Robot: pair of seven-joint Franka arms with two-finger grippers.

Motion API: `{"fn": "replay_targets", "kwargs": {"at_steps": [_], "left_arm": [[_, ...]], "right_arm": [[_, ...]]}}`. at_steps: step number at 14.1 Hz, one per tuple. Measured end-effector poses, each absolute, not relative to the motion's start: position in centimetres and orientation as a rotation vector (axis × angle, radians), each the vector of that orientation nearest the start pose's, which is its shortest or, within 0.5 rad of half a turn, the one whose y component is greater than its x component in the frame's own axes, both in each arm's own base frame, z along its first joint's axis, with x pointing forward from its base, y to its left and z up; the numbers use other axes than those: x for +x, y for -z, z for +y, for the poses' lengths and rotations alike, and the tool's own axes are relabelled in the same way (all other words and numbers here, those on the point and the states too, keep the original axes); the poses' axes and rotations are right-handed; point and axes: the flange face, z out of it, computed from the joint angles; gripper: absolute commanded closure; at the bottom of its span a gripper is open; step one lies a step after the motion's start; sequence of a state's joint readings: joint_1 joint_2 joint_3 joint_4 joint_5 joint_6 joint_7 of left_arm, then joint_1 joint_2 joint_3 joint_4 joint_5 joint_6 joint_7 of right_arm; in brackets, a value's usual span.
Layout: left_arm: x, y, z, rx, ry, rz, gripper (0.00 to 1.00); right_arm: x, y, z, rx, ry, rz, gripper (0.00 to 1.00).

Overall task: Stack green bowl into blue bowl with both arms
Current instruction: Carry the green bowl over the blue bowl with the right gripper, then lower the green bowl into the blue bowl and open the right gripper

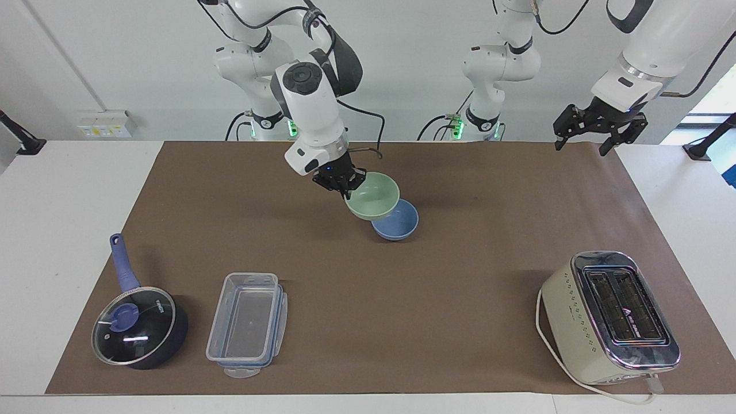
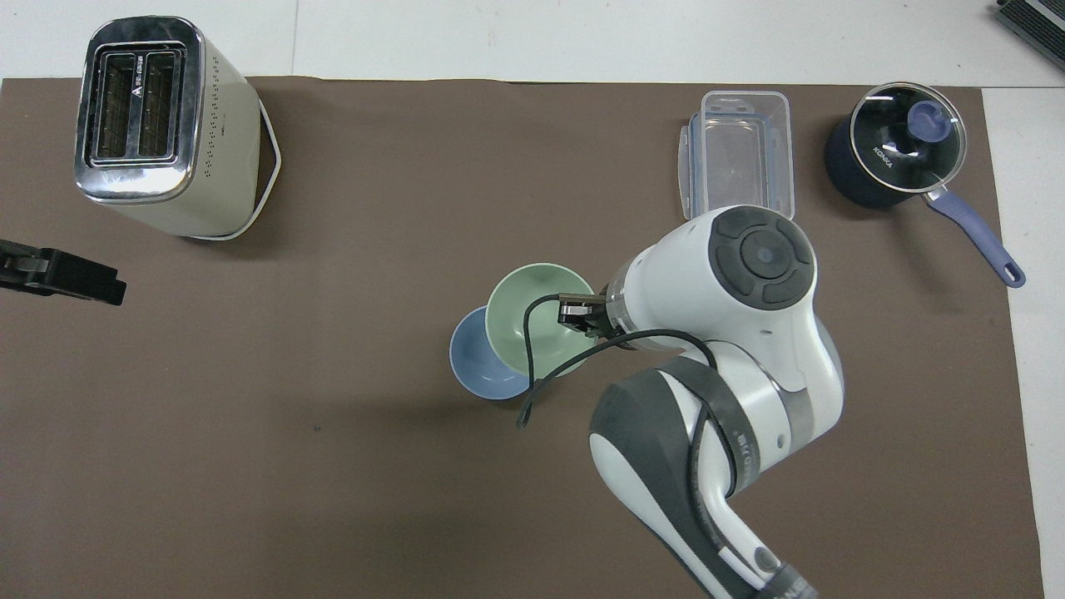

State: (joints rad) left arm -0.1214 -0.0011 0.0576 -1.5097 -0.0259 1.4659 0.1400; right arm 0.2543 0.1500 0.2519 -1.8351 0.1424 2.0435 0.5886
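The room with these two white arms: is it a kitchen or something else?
Most likely a robotics lab set up with kitchen props. Two white arms are mounted at a table covered by a brown mat, and a toaster, a lidded saucepan and a clear plastic container sit spaced out on it.
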Motion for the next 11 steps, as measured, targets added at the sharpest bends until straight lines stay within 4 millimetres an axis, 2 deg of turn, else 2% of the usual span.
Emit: {"fn": "replay_targets", "kwargs": {"at_steps": [3, 7, 11], "left_arm": [[54.2, -64.5, -3.8, -3.152, -0.066, 0.326, 0.00], [54.2, -64.5, -3.8, -3.152, -0.066, 0.326, 0.00], [54.2, -64.5, -3.8, -3.152, -0.066, 0.326, 0.00]], "right_arm": [[52.8, -43.6, 31.8, -2.951, -0.055, 0.219, 1.00], [52.6, -41.0, 33.6, -2.941, -0.052, 0.201, 1.00], [51.6, -38.0, 35.0, -2.953, -0.087, 0.170, 1.00]]}}
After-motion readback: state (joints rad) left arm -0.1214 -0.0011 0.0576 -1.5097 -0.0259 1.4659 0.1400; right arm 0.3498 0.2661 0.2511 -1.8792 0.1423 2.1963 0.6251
